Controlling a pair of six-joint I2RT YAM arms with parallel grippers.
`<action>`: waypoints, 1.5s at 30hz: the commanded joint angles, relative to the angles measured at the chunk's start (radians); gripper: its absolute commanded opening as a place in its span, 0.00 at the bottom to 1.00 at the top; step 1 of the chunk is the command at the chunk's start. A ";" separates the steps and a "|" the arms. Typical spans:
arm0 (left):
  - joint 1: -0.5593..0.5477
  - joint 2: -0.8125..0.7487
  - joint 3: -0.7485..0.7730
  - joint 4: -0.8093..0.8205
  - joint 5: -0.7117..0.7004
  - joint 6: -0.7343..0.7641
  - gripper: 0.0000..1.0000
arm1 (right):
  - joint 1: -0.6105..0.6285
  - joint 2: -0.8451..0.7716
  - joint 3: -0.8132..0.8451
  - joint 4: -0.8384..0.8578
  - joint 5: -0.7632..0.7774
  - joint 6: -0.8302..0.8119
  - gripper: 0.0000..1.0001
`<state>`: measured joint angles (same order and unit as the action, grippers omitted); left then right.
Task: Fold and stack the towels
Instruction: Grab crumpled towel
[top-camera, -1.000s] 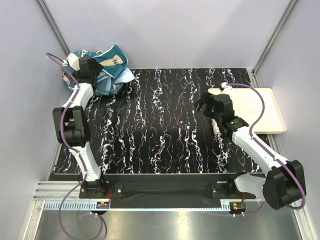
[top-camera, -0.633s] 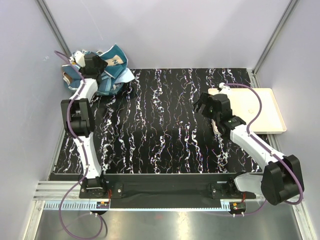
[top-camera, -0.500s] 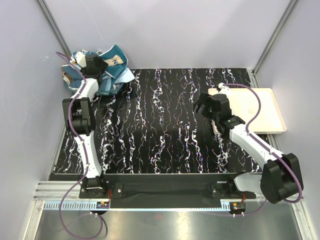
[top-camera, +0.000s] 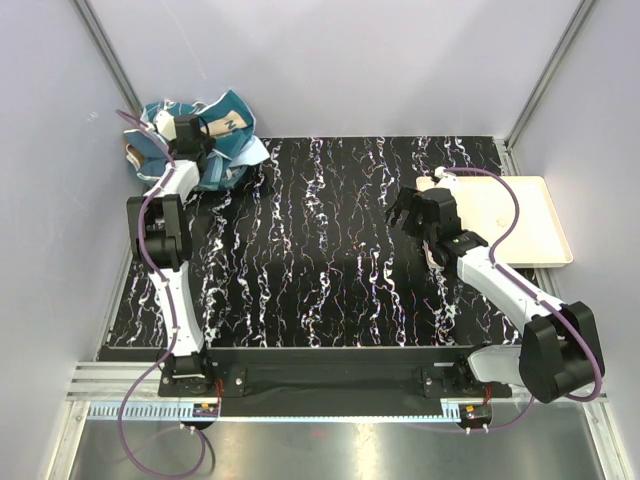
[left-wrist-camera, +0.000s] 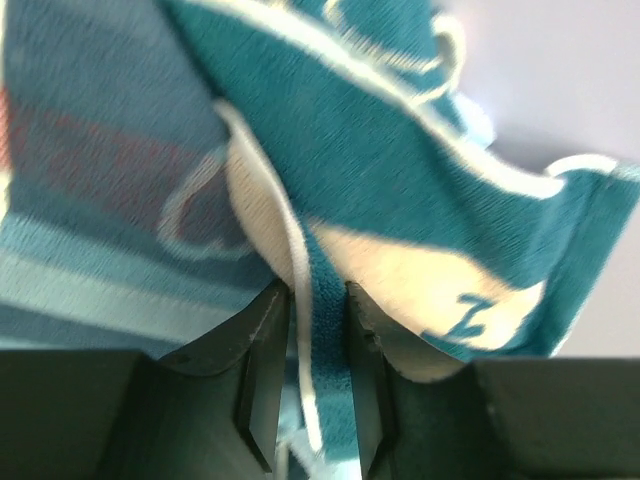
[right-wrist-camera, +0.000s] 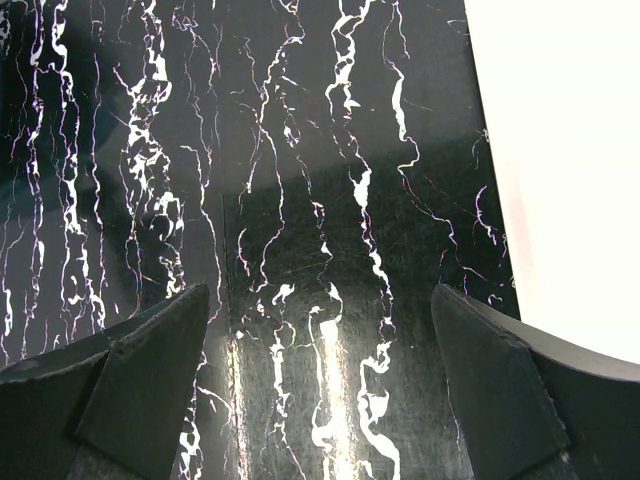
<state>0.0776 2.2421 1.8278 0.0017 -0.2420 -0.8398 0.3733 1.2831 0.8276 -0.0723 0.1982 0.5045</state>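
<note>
The towels (top-camera: 222, 152) lie in a crumpled heap at the far left corner, mostly teal and light blue. My left gripper (top-camera: 190, 131) is down in the heap. In the left wrist view its jaws (left-wrist-camera: 315, 297) stand narrow around a fold of the teal towel (left-wrist-camera: 400, 150), whose white hem runs between the fingers (left-wrist-camera: 262, 380). A beige patch of that towel with teal letters shows at the right. My right gripper (top-camera: 404, 211) hovers wide open over the black marbled mat (top-camera: 320, 250), with nothing between its fingers (right-wrist-camera: 150, 370).
A cream tray (top-camera: 520, 215) sits at the right edge of the mat, beside my right gripper; its edge (right-wrist-camera: 560, 150) shows in the right wrist view. Grey walls stand close behind the towel heap.
My left arm has reached further into the heap and its jaws have closed in on the teal towel's fold. My right gripper has barely moved and stayed open.
</note>
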 joint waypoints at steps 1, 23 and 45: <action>-0.002 -0.108 -0.048 0.067 0.012 -0.010 0.32 | 0.007 -0.007 0.021 0.031 0.020 -0.012 1.00; -0.107 -0.372 -0.225 0.327 0.063 0.130 0.00 | 0.007 -0.014 0.011 0.045 -0.003 -0.017 1.00; -0.378 -0.690 -0.147 0.259 0.086 0.300 0.00 | 0.007 -0.070 0.002 0.048 -0.020 -0.034 1.00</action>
<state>-0.2634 1.6573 1.6123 0.2111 -0.1612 -0.6022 0.3733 1.2537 0.8230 -0.0708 0.1883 0.4896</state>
